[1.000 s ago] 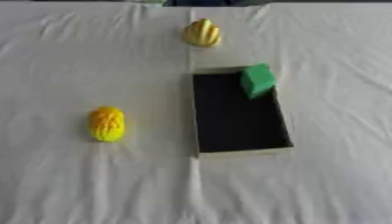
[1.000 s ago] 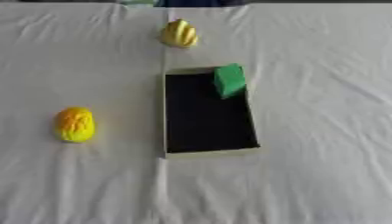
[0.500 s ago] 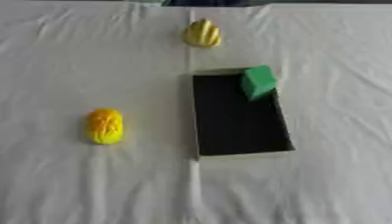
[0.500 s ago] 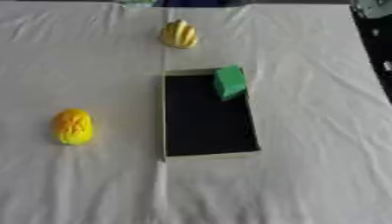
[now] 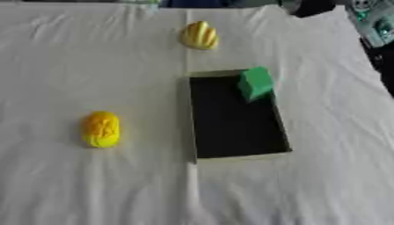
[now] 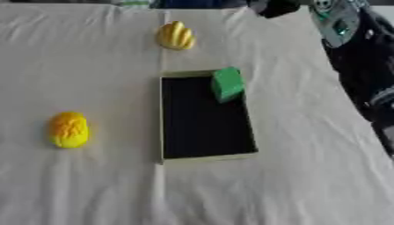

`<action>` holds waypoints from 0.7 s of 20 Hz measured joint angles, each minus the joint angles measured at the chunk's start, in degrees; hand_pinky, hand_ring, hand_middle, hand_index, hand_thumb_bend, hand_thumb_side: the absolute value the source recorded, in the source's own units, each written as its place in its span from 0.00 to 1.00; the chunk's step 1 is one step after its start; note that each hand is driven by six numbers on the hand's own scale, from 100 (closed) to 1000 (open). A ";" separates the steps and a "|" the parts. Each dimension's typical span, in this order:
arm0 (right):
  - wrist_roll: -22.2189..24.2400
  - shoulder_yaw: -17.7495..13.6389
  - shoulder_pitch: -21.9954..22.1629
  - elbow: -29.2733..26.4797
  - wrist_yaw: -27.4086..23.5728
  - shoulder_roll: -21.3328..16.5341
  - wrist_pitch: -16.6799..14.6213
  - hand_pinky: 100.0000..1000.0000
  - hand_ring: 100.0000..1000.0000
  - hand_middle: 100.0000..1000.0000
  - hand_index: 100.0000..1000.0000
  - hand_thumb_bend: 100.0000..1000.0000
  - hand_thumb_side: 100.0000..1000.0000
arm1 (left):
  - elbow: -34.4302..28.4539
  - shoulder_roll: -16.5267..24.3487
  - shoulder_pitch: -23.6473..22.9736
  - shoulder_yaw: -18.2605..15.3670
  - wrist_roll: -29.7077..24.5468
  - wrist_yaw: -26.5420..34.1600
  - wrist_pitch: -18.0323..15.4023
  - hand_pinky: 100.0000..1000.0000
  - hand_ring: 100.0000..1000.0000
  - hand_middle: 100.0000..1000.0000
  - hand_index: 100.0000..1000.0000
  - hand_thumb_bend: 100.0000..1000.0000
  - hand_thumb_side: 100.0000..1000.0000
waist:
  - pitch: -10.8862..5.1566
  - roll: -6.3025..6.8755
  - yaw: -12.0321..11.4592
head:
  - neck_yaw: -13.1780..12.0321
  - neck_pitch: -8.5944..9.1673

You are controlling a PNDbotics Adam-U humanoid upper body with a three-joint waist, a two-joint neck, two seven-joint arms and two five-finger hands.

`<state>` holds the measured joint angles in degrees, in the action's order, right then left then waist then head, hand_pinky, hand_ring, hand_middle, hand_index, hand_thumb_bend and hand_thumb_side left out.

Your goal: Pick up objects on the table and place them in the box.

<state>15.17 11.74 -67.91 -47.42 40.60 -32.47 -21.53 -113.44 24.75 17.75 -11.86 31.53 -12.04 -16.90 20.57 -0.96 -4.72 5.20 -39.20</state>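
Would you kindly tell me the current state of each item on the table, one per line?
Box: open, dark inside, holding only the green block.
Green block: in the box's far right corner, leaning on the wall.
Yellow-orange object: lying on the cloth left of the box, not yet packed.
Ridged yellow object: on the cloth beyond the box, not yet packed.

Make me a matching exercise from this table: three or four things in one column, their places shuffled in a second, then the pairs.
Things:
1. green block
2. box
3. striped yellow thing
4. bumpy yellow thing

Places:
A. on the cloth, left of the box
B. at the box's far right corner
C. beyond the box's far end
D. middle of the cloth, black inside

Pairs: 1-B, 2-D, 3-C, 4-A
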 measured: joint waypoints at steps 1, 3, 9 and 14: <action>1.34 0.01 0.09 0.03 0.85 0.03 -0.92 0.93 0.95 0.82 0.91 0.00 0.07 | 0.00 0.00 0.00 0.00 -0.01 0.01 0.00 0.77 0.72 0.66 0.83 0.00 0.15 | 0.00 0.04 0.01 | 0.00 0.00; 3.43 0.01 0.11 0.03 1.68 0.13 -2.24 0.93 0.95 0.82 0.91 0.00 0.05 | 0.00 0.00 0.00 0.01 -0.03 0.03 0.02 0.77 0.72 0.66 0.83 0.00 0.15 | 0.00 0.12 0.01 | 0.00 0.00; 5.61 0.01 0.05 -0.05 1.35 1.23 -2.78 0.94 0.96 0.81 0.91 0.00 0.04 | 0.00 0.00 0.00 0.02 -0.20 0.42 0.03 0.77 0.72 0.66 0.83 0.00 0.15 | 0.00 0.09 -0.18 | 0.02 -0.01; 7.27 0.43 -0.20 -0.66 -1.00 2.52 -1.64 0.97 0.99 0.82 0.93 0.00 0.00 | 0.00 0.00 0.03 0.02 -0.29 0.51 0.04 0.77 0.72 0.66 0.83 0.00 0.15 | 0.21 -0.04 -0.42 | 0.12 -0.01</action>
<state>22.44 12.17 -68.11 -48.08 39.60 -29.95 -23.17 -113.44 24.75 17.78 -11.84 31.25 -11.54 -16.86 20.78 -1.00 -5.13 5.32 -39.21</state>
